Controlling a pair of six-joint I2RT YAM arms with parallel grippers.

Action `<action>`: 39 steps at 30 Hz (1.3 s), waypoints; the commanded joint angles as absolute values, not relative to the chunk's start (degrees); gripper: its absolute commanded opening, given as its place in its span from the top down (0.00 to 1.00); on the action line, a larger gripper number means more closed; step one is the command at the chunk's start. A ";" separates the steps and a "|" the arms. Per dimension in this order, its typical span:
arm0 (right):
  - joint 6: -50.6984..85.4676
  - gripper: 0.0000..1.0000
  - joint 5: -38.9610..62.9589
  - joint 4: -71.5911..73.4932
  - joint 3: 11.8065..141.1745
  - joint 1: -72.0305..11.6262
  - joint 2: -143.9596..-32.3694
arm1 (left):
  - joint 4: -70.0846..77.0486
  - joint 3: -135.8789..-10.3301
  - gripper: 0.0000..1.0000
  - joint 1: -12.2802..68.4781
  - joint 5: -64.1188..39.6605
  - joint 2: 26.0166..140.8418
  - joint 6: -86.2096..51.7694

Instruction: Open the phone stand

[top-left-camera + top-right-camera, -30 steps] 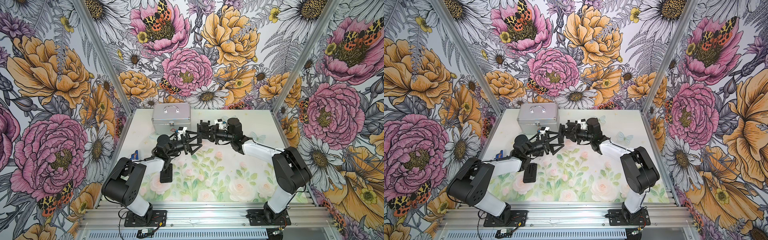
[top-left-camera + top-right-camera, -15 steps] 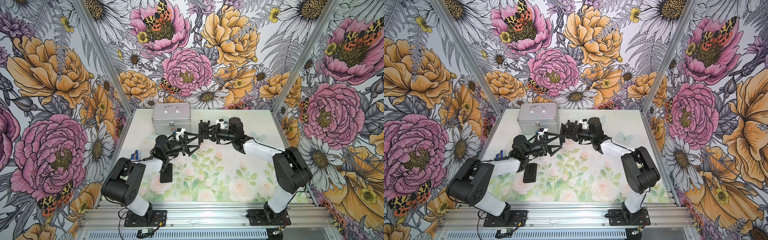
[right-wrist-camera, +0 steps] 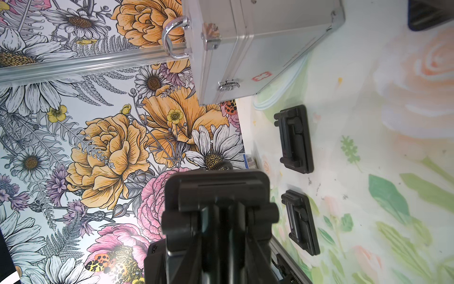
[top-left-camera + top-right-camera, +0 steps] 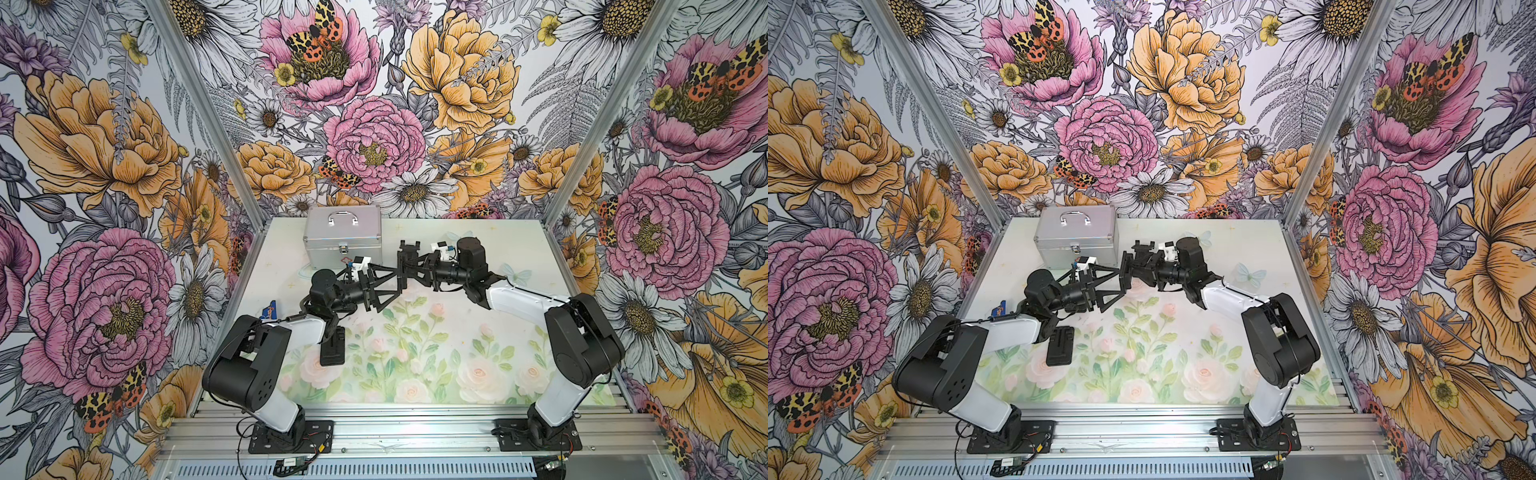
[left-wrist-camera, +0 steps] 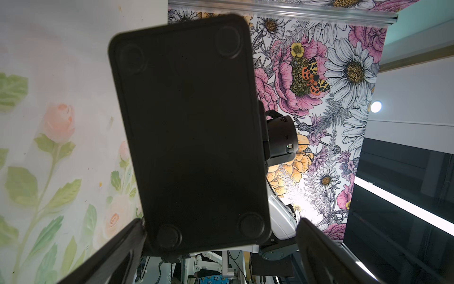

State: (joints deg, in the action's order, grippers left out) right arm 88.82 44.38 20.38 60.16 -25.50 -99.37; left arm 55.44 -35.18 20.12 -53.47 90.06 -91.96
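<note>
A black phone stand (image 4: 406, 259) (image 4: 1128, 259) hangs in the air over the back middle of the table, with my right gripper (image 4: 412, 271) (image 4: 1138, 272) shut on it. In the right wrist view the stand (image 3: 216, 186) sits between the fingers (image 3: 186, 246) of the right gripper (image 3: 221, 221). Its flat underside (image 5: 191, 127), with round feet, fills the left wrist view. My left gripper (image 4: 400, 282) (image 4: 1122, 283) (image 5: 221, 233) is open and straddles the stand's lower edge. One finger (image 5: 118, 250) lies against that edge; the far finger (image 5: 319, 248) stands apart.
A second black stand (image 4: 332, 345) (image 4: 1061, 345) lies flat on the table under the left arm; the right wrist view shows two such stands (image 3: 296, 139) (image 3: 301, 222). A silver case (image 4: 343, 237) (image 4: 1075, 239) (image 3: 258, 49) stands at the back left. A small blue item (image 4: 270, 309) lies by the left wall.
My left gripper has barely moved and still straddles the held stand, jaws still open. The right gripper keeps its grip and has barely moved.
</note>
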 commanded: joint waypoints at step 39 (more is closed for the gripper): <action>86.52 1.00 47.41 19.79 59.92 -24.90 -97.56 | 55.11 -35.07 0.48 14.57 -58.12 88.51 -89.19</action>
